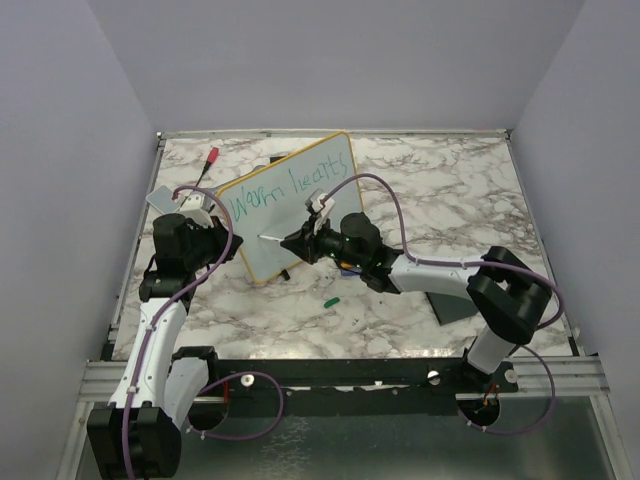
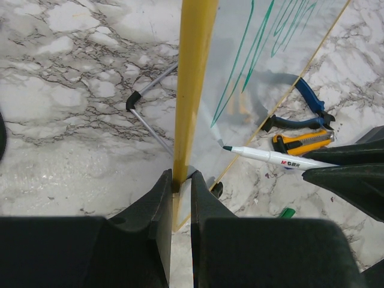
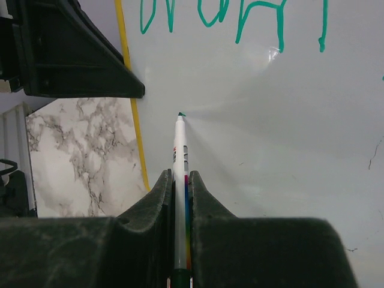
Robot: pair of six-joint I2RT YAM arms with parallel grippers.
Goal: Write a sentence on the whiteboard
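**Top view.** The lower right of the whiteboard [image 1: 285, 215] is covered by the right gripper [image 1: 292, 240]. A small green object [image 1: 331, 300] on the table [image 1: 450, 190] below it is too small to identify, possibly a cap.

**Left wrist view.** The board runs off the top edge. The sentence [image 2: 258, 45] is seen too obliquely to read. The marker [image 2: 270, 157] vanishes at right into the right gripper.

**Right wrist view.** The lettering is cropped by the top edge. The marker's rear lies buried between the jaws.

Yellow-framed whiteboard [image 1: 272, 250] stands upright, angled across the marble table [image 1: 450, 200]. The teal sentence [image 1: 290, 190] runs along its top, reading "Warm hearts". Lower half plain white.
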